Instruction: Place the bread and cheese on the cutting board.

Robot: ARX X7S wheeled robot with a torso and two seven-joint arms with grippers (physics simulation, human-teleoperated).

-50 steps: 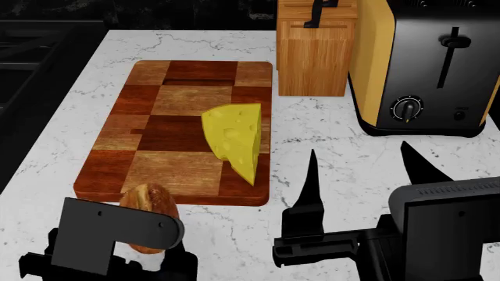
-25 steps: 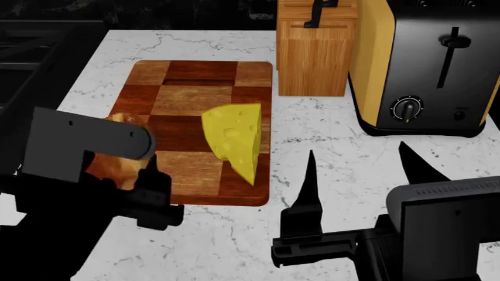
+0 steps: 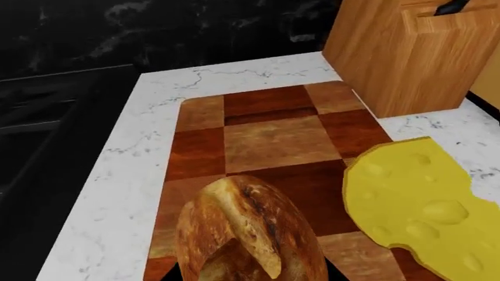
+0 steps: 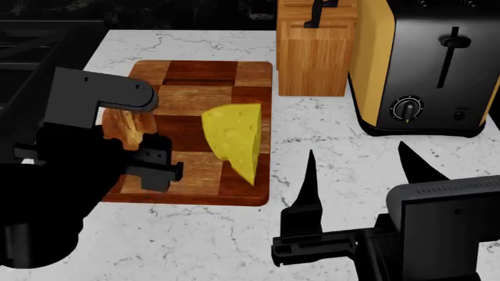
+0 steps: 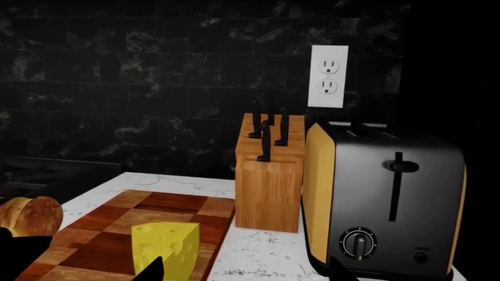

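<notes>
You've got the bread (image 4: 127,127) up in your left gripper (image 4: 129,137), jaws pinching it, and it hangs over the left side of the cutting board (image 4: 195,79). The left wrist view shows it best: the glossy brown crust of the roll fills the near part of the picture, with the checkered blocks of the board spread out beneath and beyond it. Whether the roll touches the wood or hangs just above it, you cannot tell from here, since the arm covers its underside in the head view.

The cheese (image 4: 234,139) is on the board, standing on the right half, rounded edge toward the back and point toward you. It sits just beside the bread, to its right, with a strip of dark wood between them.

Your right gripper (image 4: 355,161) is off to the right over the white marble table (image 4: 312,126), jaws spread wide with nothing between them, and close to the board's near right corner.

Behind the board stands the knife block (image 4: 314,55), close to its far right corner, and the black and yellow toaster (image 4: 425,64) sits right beside that. From the right wrist view there's a wall outlet (image 5: 329,76) above the toaster.
</notes>
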